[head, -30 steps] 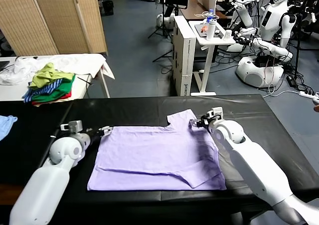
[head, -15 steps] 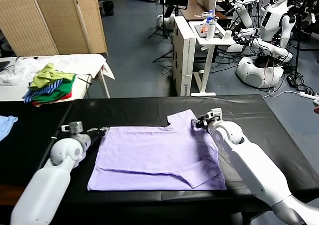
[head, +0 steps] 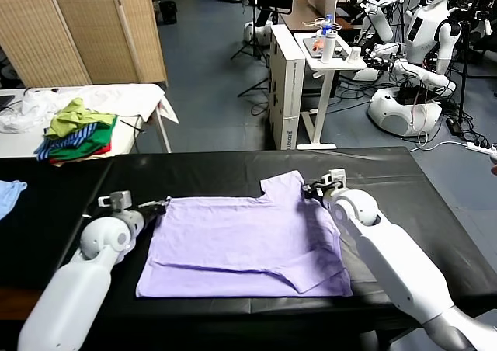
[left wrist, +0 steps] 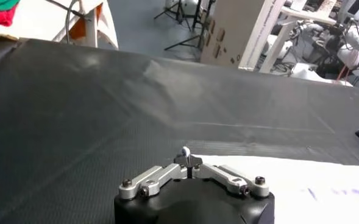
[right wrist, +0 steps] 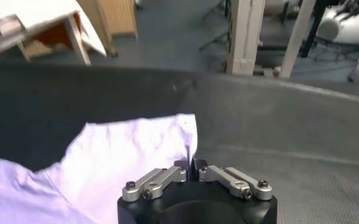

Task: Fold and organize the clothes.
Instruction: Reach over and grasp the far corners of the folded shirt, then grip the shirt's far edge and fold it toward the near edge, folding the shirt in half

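The lavender T-shirt (head: 247, 246) lies spread flat on the black table (head: 233, 168), one sleeve folded across its lower right and one sleeve sticking out at the far right corner. The right gripper (head: 314, 189) is at that far sleeve; the right wrist view shows its fingers pinched together on the sleeve hem. The left gripper (head: 158, 206) sits at the shirt's far left corner, fingers drawn together at the fabric edge; whether cloth is actually caught there cannot be told.

Risks, as judged:
1. Thin fabric may slip from a shallow pinch once lifted.
2. If only 1 corner is held, the fold would skew and wrinkle.

A pile of garments (head: 76, 133) and a light blue garment (head: 9, 194) lie well apart, left. Partly legible writing is visible on the box behind the table.
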You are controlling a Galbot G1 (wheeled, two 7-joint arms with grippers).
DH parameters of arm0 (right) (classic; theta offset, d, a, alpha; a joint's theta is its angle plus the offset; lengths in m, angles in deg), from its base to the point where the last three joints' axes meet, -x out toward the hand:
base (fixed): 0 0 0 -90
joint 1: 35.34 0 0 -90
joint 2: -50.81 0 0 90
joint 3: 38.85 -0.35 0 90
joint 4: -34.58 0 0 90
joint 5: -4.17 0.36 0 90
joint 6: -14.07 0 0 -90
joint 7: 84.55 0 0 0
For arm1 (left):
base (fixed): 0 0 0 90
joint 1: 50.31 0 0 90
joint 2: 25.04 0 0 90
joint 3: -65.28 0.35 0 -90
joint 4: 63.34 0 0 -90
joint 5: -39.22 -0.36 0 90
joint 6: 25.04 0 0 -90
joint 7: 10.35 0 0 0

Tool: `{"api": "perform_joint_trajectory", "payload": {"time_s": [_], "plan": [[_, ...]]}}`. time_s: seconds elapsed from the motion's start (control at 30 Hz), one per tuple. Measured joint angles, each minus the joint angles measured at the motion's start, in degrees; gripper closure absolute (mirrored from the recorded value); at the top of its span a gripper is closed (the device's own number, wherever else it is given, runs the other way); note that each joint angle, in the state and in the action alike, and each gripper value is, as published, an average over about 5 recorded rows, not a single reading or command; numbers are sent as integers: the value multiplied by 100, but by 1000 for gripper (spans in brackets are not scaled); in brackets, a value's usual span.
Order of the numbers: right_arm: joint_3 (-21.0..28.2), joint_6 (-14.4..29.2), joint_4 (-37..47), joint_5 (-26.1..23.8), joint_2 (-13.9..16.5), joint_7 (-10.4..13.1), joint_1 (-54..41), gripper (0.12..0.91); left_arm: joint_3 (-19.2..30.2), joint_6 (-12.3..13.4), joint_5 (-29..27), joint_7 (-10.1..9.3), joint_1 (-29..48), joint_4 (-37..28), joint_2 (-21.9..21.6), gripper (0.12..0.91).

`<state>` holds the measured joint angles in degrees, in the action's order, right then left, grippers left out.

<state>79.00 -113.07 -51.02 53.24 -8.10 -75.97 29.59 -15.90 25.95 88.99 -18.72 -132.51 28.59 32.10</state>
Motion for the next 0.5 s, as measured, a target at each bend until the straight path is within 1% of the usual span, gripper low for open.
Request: {"api": "perform_joint_trajectory", "payload": {"time_s": [0.23,0.33,0.5], "plan": [[-367,-104,-637,280,336,53,362,885,-293,18,72,-13,-393,594,-204,884],[-530,-167,-954,410,521,76,572,885,-440,31,84,-13,-648,915,-318,884],[-836,-290,-1625,557,882,202,1065,885,-692,29,95,-12,-1112,1493,-524,884]]}}
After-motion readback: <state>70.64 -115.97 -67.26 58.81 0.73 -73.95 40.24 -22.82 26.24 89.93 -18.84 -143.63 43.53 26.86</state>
